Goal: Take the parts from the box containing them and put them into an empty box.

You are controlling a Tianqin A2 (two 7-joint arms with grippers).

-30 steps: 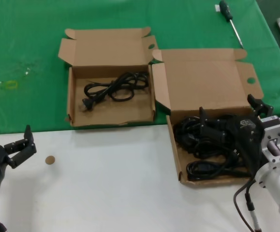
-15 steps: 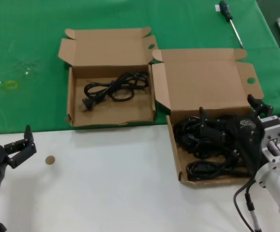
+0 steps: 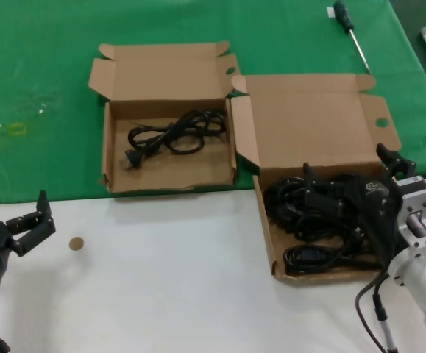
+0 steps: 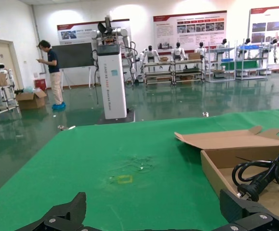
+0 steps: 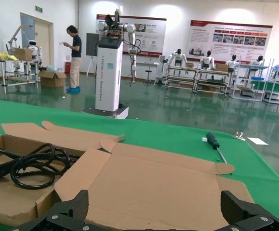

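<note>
The larger brown box (image 3: 312,125) stands at the right, its tray filled with several black power cords (image 3: 304,220). My right gripper (image 3: 349,168) hovers open just over those cords, holding nothing; in the right wrist view it (image 5: 153,199) faces the broad lid (image 5: 153,173). The smaller box (image 3: 190,170) sits to the left of it and holds one coiled cord (image 3: 170,137), also seen as a cord (image 4: 264,173) from the left wrist. My left gripper (image 3: 29,217) rests open and empty at the near left, over the white table; it shows as the left gripper (image 4: 152,202).
A black-handled screwdriver (image 3: 351,33) lies on the green cloth (image 3: 36,88) at the far right, also the screwdriver (image 5: 214,143). A small brown disc (image 3: 76,243) sits on the white table (image 3: 168,287) near my left gripper.
</note>
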